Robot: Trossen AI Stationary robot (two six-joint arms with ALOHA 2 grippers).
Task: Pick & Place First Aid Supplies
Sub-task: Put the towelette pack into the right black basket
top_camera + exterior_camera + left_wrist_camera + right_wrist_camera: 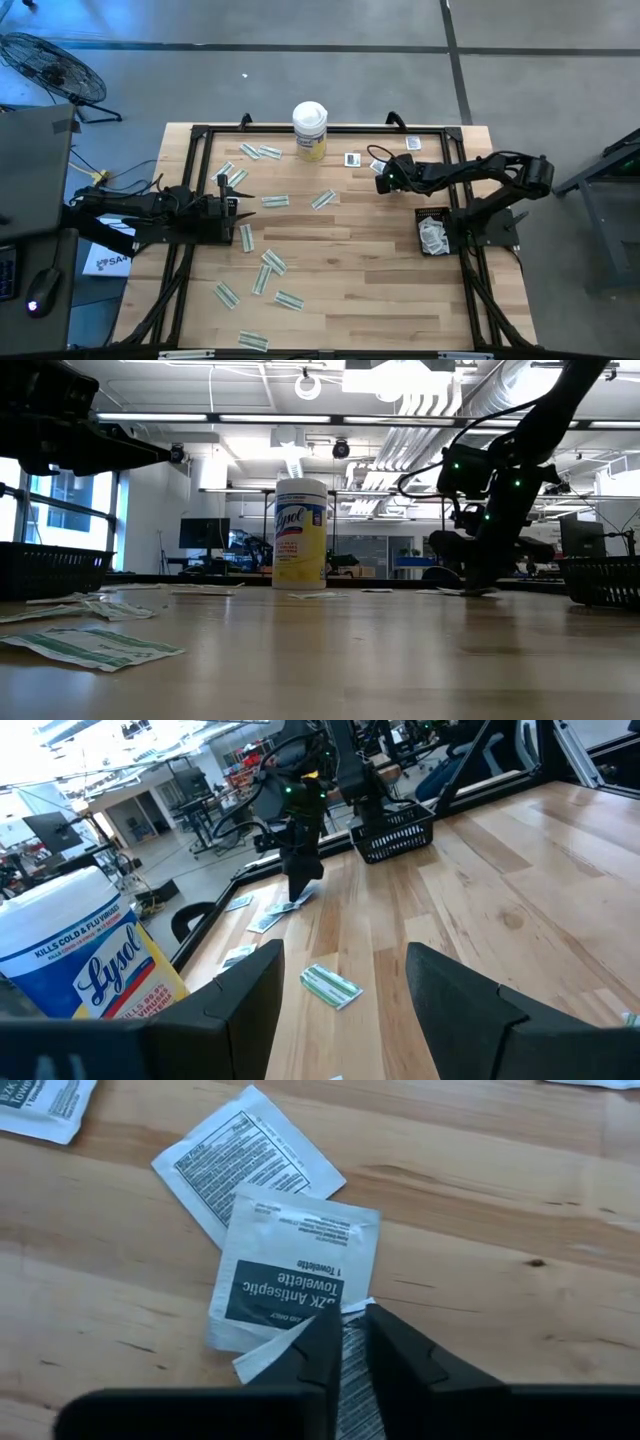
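Wooden table (380, 260), seen from above: green-white strips (272, 262) scattered centre to seven o'clock. Left gripper (240, 205) at nine o'clock, fingers wide, empty. Right gripper (345, 1342) at one o'clock, nipped onto the antiseptic towelette packet (290, 1270). Canister (310, 130) at twelve. Beyond: grey floor, fan (45, 65).

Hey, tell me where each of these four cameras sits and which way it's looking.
High: overhead, straight down on table, both arms.
Low: table height, level across toward canister; right arm beyond.
Left wrist: on left arm, past open left gripper toward canister and right arm.
Right wrist: down on towelette packet, right gripper pinching its edge.
Shared: high, low and left wrist show the canister.
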